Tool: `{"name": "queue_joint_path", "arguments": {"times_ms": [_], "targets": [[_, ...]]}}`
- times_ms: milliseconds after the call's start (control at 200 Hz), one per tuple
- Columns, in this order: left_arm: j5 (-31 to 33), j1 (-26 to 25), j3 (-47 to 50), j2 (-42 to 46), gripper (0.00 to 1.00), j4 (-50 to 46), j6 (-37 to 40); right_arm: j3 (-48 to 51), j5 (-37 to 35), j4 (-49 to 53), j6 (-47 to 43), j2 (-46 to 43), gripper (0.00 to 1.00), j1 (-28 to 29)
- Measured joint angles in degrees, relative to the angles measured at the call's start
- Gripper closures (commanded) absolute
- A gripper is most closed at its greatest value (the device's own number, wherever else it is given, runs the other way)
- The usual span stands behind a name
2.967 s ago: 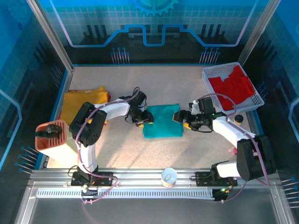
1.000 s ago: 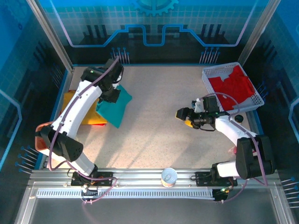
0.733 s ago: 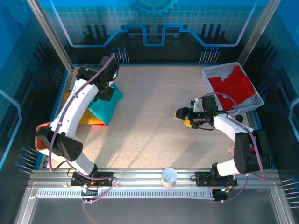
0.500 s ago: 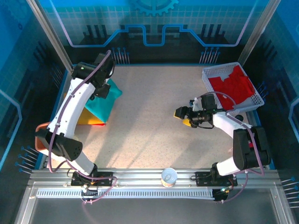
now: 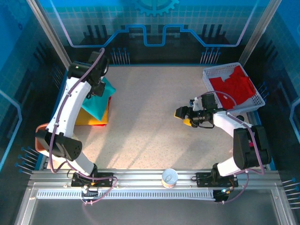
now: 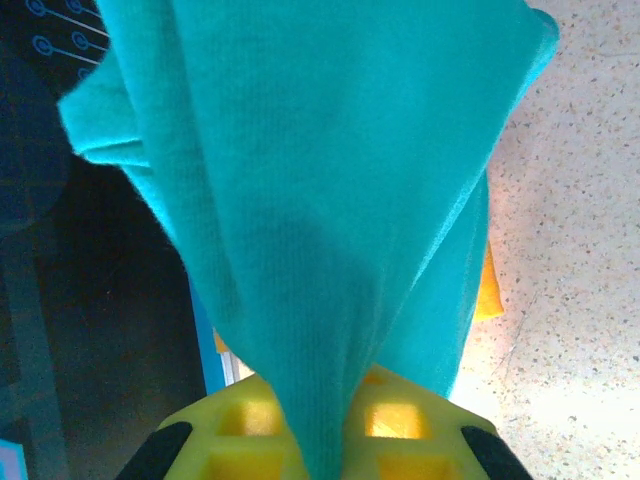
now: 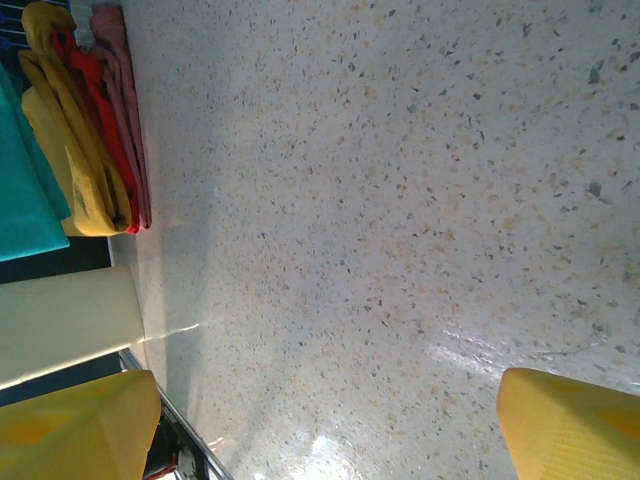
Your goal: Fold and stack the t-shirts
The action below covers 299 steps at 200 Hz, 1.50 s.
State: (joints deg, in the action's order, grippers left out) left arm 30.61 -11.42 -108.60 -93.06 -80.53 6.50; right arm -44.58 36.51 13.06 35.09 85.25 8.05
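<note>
Carrying teal t-shirt in left tool, clenched on a bunched fold, w/ rest hanging limp just above mustard t-shirt at far-left side of table. Reads as stacking step: folded, not yet laid down. Next calls for lowering, laying flat + square on mustard one, then letting go w/o pulling folds open. Of fine ribbed knit, soft, draping in long loose pleats; prob. quick to slump or unfold. Below, mustard one folded into thick rounded slab, w/ red + pinkish edges alongside. Leaves red t-shirt crumpled in white mesh basket, far right. Holding nothing w/ right tool, fingers spread wide over hard speckled table, mid-right.
</note>
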Motion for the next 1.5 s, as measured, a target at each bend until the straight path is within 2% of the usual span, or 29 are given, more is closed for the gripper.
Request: {"name": "queue_joint_path", "arguments": {"times_ms": [515,971,1496], "targets": [[-2.6,3.2,0.2,-1.4,1.0,1.6,-0.7,0.0,0.0,0.4,-0.7,0.3,0.12,-0.4],[-4.9,6.3,6.0,-1.4,1.0,5.0,-1.9,0.0,0.0,0.4,-0.9,0.5,0.12,-0.7],[-2.9,11.5,11.0,-1.9,1.0,11.0,-1.5,0.0,0.1,1.1,-1.7,0.6,0.12,-0.9]]}}
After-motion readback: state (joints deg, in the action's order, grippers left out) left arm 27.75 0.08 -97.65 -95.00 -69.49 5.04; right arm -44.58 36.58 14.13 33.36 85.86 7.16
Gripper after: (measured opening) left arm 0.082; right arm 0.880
